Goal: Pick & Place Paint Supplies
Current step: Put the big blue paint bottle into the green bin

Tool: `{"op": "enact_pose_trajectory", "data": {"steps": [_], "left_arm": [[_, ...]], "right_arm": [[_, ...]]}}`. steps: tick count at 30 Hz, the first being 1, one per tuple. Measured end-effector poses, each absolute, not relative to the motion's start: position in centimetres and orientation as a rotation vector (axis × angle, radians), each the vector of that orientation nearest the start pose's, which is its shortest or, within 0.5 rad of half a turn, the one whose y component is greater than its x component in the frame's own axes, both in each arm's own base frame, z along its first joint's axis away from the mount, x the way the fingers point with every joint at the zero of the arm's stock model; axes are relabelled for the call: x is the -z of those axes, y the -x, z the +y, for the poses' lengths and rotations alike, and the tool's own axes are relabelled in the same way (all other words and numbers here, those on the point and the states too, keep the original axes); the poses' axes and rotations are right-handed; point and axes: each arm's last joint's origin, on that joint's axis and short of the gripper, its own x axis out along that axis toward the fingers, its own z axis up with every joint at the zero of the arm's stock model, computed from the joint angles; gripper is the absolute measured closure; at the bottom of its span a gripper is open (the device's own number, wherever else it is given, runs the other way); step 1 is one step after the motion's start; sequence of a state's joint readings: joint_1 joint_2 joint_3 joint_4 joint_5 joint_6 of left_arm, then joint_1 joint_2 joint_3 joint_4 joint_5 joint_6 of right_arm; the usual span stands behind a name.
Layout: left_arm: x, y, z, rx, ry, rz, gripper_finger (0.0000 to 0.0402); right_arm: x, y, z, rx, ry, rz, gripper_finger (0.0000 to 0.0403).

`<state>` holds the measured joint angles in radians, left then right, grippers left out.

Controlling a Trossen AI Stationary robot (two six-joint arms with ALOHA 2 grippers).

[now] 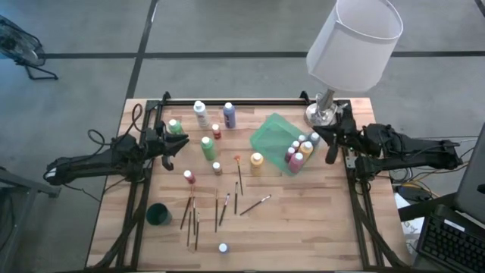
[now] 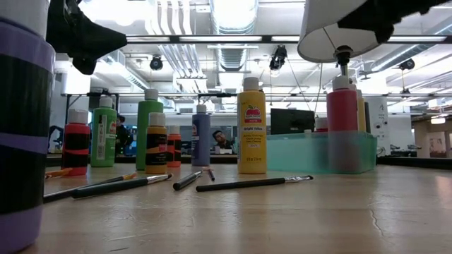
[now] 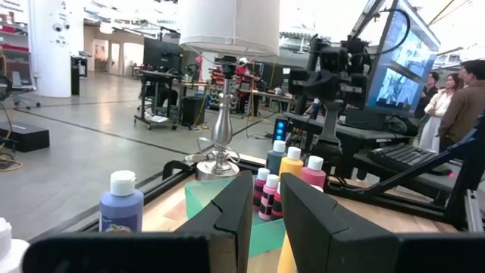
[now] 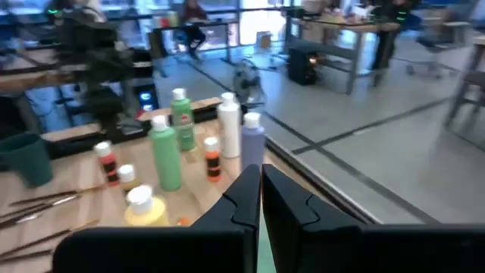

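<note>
Right gripper (image 1: 331,155) — fingers pressed together on nothing, hanging over the table's right edge just beside the green tray (image 1: 274,135). Left gripper (image 1: 168,159) — fingers (image 3: 227,220) set a narrow gap apart, nothing between them, over the left side of the table (image 1: 303,227) near a small green-and-white bottle (image 1: 175,126).

Near edge: one small bottle with a white cap (image 1: 223,247) standing alone; dark green cup (image 1: 158,214) at the near left corner.

Next row: thin brushes lying flat and scattered — a cluster of several (image 1: 190,220) beside the cup, two more (image 1: 223,209) near the middle, one (image 1: 255,205) angled to the right.

Middle: red bottle (image 1: 189,177), small pale bottle (image 1: 217,167), yellow bottle (image 1: 257,161), tall green bottle (image 1: 208,147), all upright on the wood, apart from one another.

Tray: a tight group of bottles (image 1: 299,152) standing at its right end, pink and yellow ones among them, white caps visible.

Far side: white bottle (image 1: 201,113), blue bottle (image 1: 229,114), small red bottle (image 1: 217,131); table lamp (image 1: 353,42) at the far right corner.
</note>
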<state>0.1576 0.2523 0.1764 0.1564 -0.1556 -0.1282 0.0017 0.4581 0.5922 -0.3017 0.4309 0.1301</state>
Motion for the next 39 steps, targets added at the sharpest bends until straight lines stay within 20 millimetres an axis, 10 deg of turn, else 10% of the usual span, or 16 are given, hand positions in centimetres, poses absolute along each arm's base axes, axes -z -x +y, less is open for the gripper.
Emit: {"op": "enact_pose_trajectory", "data": {"steps": [39], "left_arm": [[-26.8, -12.4, 2.5, -0.341, 0.045, 0.085, 0.0326]], "right_arm": [[-17.1, -9.7, -0.7, 0.257, -0.079, 0.005, 0.0390]]}}
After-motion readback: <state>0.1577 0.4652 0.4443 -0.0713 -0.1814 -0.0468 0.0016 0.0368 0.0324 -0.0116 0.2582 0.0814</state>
